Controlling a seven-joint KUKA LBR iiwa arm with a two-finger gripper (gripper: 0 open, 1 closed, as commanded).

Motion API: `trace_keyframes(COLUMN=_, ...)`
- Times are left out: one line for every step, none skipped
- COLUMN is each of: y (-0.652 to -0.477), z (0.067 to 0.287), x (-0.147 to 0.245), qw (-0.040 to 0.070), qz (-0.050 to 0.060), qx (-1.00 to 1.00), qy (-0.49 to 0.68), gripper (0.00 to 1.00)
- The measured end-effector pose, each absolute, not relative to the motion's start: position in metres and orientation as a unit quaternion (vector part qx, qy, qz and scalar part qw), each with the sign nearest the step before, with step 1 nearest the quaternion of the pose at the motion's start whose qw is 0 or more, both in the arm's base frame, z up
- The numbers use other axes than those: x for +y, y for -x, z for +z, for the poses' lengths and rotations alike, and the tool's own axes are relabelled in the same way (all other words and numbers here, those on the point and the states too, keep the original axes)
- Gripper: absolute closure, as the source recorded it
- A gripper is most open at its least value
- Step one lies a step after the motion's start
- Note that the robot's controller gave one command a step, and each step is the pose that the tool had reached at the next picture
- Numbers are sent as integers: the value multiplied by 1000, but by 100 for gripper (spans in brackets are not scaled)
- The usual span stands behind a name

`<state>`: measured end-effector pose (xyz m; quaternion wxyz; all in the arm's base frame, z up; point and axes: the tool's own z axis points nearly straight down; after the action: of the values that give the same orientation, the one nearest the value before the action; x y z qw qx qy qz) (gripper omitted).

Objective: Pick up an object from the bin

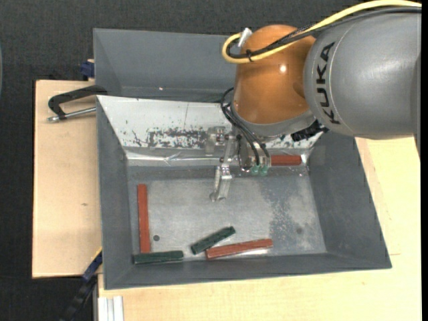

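The pincer (224, 182) hangs over bare, scuffed metal floor near the middle of the grey bin (114, 179) with open room around it; I cannot tell whether it is released or clenched. A flat red bar (286, 159) lies just right of it by the back wall, seemingly partly under the arm. A second red bar (142, 218) hugs the left wall, and a dark green stick (157, 257), another green stick (212, 240) and a third red bar (239, 248) line the front edge.

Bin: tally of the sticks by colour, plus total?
Red sticks: 3
Dark green sticks: 2
Total: 5
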<state>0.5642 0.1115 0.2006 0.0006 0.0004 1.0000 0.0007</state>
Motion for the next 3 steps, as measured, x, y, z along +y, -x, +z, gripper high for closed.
trace_keyframes(y=-564, z=201, x=112, qw=1, qz=1, qx=1000, qy=0, gripper=100)
trace_keyframes(y=-564, z=201, x=112, qw=1, qz=1, qx=1000, qy=0, gripper=100)
trace_keyframes(y=-557, z=181, x=119, qw=4, qz=1, qx=998, qy=58, gripper=100)
